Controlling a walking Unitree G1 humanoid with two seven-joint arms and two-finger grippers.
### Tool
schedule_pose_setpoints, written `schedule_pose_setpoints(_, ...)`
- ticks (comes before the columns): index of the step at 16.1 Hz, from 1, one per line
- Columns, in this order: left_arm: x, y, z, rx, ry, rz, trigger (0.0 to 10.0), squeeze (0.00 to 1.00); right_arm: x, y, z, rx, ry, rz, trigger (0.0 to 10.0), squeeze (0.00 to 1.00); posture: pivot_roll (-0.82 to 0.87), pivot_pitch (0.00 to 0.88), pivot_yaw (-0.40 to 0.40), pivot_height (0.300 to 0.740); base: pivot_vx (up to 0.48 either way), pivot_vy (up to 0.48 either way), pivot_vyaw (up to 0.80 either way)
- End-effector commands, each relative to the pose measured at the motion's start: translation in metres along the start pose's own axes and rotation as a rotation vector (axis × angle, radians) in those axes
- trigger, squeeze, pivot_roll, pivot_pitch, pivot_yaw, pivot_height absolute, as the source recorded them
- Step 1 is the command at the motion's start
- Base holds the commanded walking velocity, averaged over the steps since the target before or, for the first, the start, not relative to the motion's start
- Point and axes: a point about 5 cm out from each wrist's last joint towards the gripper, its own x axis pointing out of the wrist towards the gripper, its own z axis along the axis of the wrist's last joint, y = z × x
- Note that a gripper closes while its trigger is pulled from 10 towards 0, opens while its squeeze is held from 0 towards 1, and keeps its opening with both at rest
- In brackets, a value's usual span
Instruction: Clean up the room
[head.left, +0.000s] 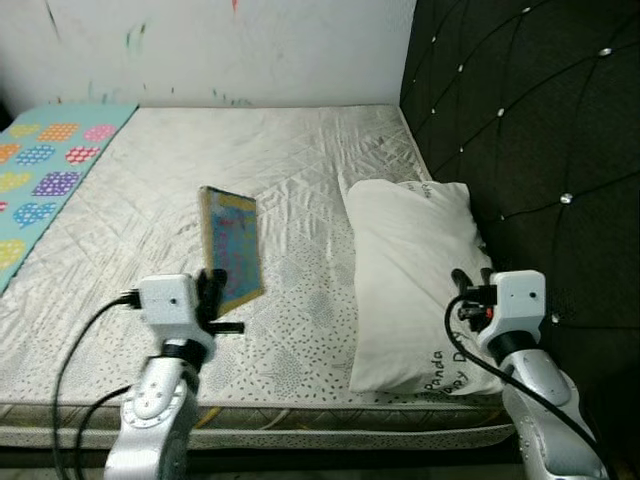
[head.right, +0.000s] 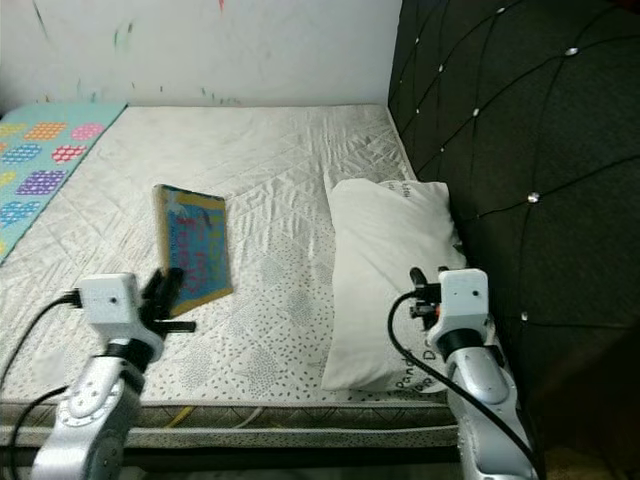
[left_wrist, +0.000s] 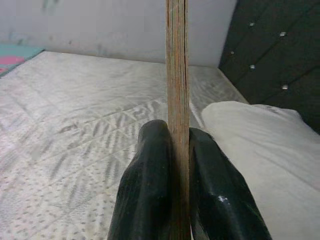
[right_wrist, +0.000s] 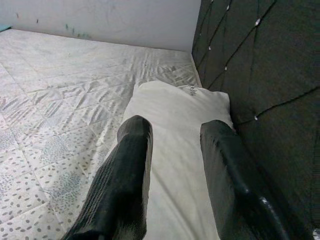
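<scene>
Soft, even room light falls on the pale bed (head.left: 300, 160); the dark headboard (head.left: 540, 120) swallows it. Shadows are faint, and the wrist views look slightly hazy.

Board (head.left: 232, 248): layered wood edge, printed glossy face. Left tool (left_wrist: 177, 150): smooth glossy black fingers. Mattress (head.left: 280, 160): quilted matt cloth. Pillow (head.left: 415, 270): plain matt cloth. Headboard (head.left: 540, 120): dark tufted fabric, shiny studs.
</scene>
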Motion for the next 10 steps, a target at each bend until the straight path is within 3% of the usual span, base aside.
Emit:
schedule_pose_setpoints(1,0.002,0.0031,0.0099,0.012,-0.036,0.008,10.0,0.0,0.0016,0.0031,0.0018,0.004,-0.008,0.013,10.0,0.0,-0.18,0.01,0.023,0.74,0.0,0.48,0.0)
schedule_pose_setpoints(10,0.0023,0.0018,0.0085,0.013,-0.028,-0.004,10.0,0.0,0.0038,0.003,0.0031,0.0,-0.013,0.019,10.0,0.0,-0.18,0.001,0.022,0.74,0.0,0.48,0.0)
